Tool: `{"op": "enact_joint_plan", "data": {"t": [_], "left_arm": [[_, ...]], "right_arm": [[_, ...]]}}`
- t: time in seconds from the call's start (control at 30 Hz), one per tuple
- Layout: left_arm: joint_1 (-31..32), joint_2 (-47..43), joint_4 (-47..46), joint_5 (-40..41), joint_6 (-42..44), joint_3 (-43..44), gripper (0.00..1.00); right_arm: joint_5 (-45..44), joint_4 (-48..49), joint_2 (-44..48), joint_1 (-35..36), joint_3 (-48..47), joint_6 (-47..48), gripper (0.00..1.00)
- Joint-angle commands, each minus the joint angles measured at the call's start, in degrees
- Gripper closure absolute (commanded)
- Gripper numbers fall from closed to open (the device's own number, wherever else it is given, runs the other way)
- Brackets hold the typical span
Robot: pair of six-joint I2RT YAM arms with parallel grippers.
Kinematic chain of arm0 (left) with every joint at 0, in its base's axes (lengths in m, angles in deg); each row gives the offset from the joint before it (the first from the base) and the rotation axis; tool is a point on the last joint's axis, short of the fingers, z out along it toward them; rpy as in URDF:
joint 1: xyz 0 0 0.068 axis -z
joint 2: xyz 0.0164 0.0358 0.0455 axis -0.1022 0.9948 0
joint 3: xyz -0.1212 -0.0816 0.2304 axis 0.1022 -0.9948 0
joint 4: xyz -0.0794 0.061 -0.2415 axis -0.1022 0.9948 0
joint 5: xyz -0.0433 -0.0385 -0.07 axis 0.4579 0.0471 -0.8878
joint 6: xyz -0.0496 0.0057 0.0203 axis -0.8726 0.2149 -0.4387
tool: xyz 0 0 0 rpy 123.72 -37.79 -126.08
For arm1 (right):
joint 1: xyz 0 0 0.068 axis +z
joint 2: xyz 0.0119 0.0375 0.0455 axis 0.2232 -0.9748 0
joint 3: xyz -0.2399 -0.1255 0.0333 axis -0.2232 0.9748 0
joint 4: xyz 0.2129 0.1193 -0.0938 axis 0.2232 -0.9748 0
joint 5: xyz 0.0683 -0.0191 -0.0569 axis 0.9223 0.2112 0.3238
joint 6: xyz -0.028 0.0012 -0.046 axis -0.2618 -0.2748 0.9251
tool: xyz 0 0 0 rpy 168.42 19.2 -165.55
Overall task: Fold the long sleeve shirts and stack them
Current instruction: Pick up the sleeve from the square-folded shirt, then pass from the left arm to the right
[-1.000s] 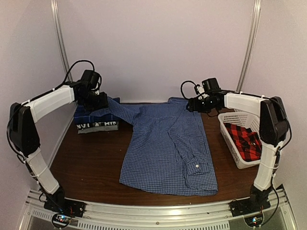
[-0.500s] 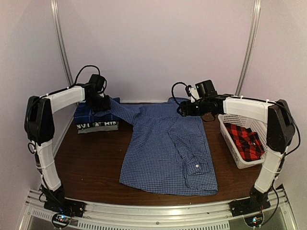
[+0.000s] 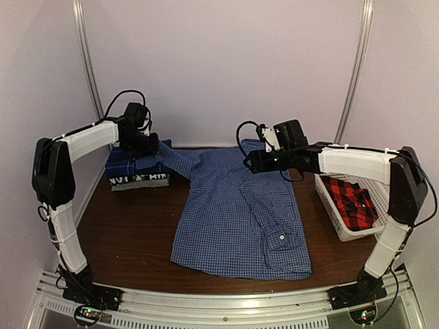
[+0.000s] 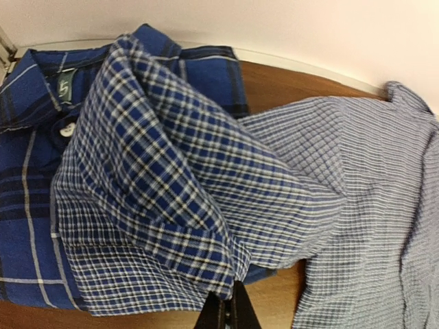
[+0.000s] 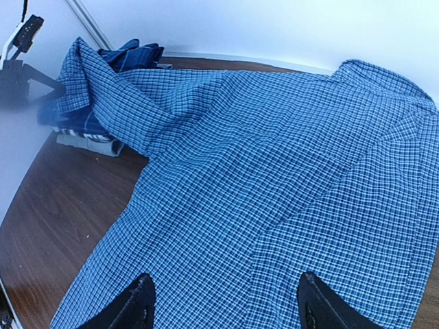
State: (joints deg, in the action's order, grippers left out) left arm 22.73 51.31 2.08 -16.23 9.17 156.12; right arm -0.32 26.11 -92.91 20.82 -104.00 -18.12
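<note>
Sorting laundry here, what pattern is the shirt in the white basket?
That shirt is red-and-black plaid; the top external view shows it best.

Spread shirt (image 3: 240, 212) flat in the middle of the table (image 3: 130, 240), one sleeve (image 3: 171, 157) draped over the folded shirt (image 3: 127, 166) far left, basket (image 3: 331, 209) at right, third shirt (image 3: 350, 202) inside it

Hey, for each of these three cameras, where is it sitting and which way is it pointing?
Top external: above and behind the bases, looking down and forward over the table, showing both arms, left gripper and right gripper.
Left wrist: on the left arm, looking past its shut fingers at the sleeve they pinch, over the darker plaid shirt.
Right wrist: on the right arm, looking down across the blue-and-white check shirt, open fingers at the bottom edge.
Shared: both wrist views show that sleeve and the plaid shirt.
</note>
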Motion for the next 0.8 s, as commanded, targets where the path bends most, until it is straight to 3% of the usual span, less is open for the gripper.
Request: {"op": "enact_joint_plan", "data": {"t": [0.0,0.17,0.4,0.77], "left_arm": [[0.6,-6.9,-1.9,-11.5,-0.2,-0.1,1.0],[2.5,-11.2,-6.1,-23.1,-5.1,-3.3,1.0],[7.9,-11.5,-11.7,-32.0,-12.2,-3.8,1.0],[12.7,-9.7,-17.2,-35.5,-17.8,-4.0,1.0]], "right_arm": [[-2.2,6.5,3.7,2.3,2.1,1.1,0.28],[-3.1,11.7,5.2,5.2,2.8,2.2,0.27],[-3.0,16.2,4.4,10.4,1.1,4.6,0.23],[-8.2,16.3,3.8,15.4,-2.4,12.5,0.15]]}}
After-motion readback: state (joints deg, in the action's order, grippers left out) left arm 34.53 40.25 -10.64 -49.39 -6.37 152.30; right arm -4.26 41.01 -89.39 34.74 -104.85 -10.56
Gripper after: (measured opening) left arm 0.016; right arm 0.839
